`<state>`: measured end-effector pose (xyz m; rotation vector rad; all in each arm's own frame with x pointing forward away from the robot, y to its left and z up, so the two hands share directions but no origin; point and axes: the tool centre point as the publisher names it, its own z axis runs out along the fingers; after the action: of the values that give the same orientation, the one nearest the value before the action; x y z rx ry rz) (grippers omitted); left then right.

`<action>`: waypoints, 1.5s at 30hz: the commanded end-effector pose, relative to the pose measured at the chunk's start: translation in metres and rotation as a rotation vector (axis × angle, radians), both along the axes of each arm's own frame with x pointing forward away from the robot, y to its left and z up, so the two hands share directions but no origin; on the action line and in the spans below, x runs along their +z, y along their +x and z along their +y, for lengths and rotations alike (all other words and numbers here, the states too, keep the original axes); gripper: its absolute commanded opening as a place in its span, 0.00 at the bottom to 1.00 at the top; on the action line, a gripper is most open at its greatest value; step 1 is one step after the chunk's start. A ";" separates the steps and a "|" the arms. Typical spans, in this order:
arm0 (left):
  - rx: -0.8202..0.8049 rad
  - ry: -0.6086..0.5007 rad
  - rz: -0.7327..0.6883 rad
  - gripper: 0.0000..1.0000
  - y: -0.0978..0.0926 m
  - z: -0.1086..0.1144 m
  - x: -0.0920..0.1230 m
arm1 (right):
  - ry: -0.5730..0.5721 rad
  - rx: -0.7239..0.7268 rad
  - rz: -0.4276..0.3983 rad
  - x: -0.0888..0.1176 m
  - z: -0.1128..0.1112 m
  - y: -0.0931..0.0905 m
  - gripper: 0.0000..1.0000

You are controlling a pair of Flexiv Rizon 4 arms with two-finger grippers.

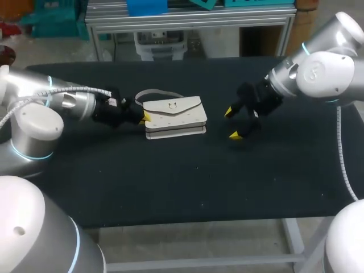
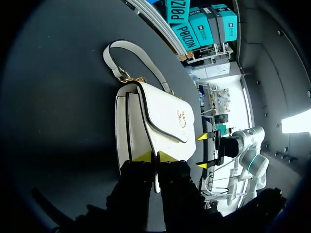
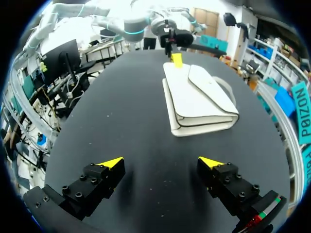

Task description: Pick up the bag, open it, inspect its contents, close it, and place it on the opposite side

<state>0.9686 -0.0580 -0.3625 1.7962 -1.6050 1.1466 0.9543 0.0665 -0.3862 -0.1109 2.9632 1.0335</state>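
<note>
While left gripper (image 2: 155,156) nips bag (image 2: 165,116) end, right gripper (image 3: 160,162) wide open — apart

head view: high behind robot, looking down on table (image 1: 170,187). left wrist: close against bag (image 2: 160,121) end. right wrist: farther back, facing opposite end. all share bag.

The bag (image 1: 173,116) is off-white, with thin dark piping along its flap and seams. Its clasp (image 2: 181,116) and strap ring (image 2: 127,77) are gold. The table (image 1: 170,187) is plain matte black. The left gripper (image 1: 145,118) and right gripper (image 1: 231,123) are black with bright yellow tips. The left arm (image 1: 34,122) and right arm (image 1: 327,71) are silvery white, each banded by thin cyan rings.
</note>
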 end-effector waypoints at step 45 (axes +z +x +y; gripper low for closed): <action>-0.132 0.150 -0.010 1.00 -0.004 0.040 0.036 | -0.169 -0.050 -0.191 0.048 0.017 -0.013 1.00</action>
<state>0.9622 -0.0228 -0.3390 1.7334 -1.8031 1.0540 0.9507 0.0749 -0.3418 -0.1708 2.8963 0.8338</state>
